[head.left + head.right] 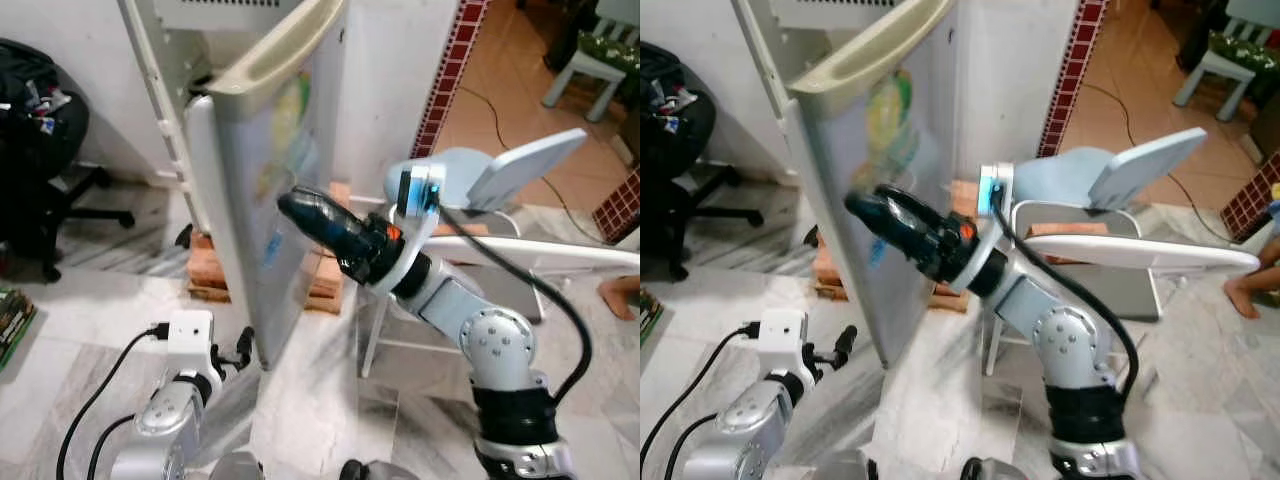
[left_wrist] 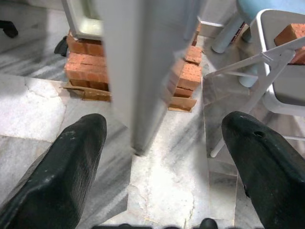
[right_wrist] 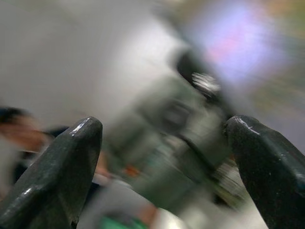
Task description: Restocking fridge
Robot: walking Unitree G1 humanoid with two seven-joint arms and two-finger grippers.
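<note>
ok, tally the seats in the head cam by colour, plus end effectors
Black office chair: 1
White folding chair: 1
Light blue chair: 1
Pale chair with green cushion: 1
End effectors: 2, left end effector and right end effector, both open
Total: 4 seats, 2 end effectors

White folding chair [image 1: 560, 255] beside brick stack [image 2: 83, 67].

Fridge door [image 1: 262, 150] top cut off; blurred, unreadable scene beyond the right tool [image 3: 162, 167].
</note>
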